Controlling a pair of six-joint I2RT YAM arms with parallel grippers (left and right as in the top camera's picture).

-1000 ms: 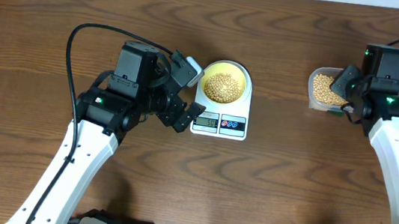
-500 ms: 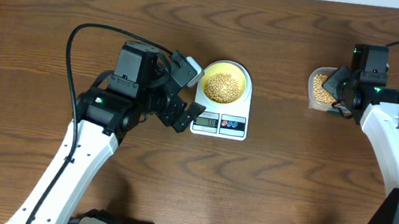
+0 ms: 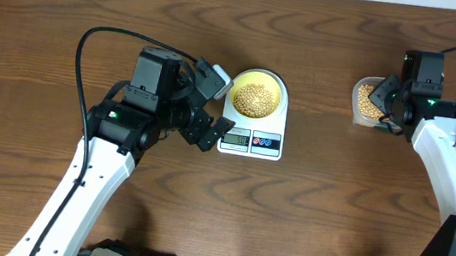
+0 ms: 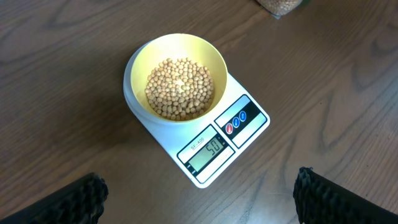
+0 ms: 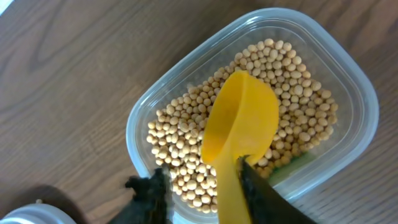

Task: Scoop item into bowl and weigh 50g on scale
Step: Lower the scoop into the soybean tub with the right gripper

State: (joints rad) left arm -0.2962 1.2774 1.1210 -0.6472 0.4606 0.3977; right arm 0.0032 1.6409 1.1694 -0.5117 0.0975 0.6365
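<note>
The pale-yellow bowl [image 3: 278,84] stands on the white scale [image 3: 265,141] at the table's centre and holds a heap of tan beans [image 3: 254,99]. In the left wrist view the bowl [image 4: 140,62] and beans [image 4: 180,87] sit on the scale [image 4: 249,127], whose display reads 50. My left gripper [image 3: 211,109] is open and empty just left of the scale; its fingers [image 4: 199,205] frame the scale's front corner. My right gripper [image 5: 205,190] is open over a clear container. A yellow scoop [image 5: 242,118] lies on the beans [image 5: 180,130] there, its handle against one finger.
The clear plastic container [image 3: 357,95] of beans stands at the right of the table, with its rim [image 5: 348,74] in the right wrist view and its edge [image 4: 280,5] at the top of the left wrist view. A black cable loops over the left arm.
The right arm moved left and a little back over the container between the first and second frame, then stayed still. The left arm, bowl and scale have not moved.
</note>
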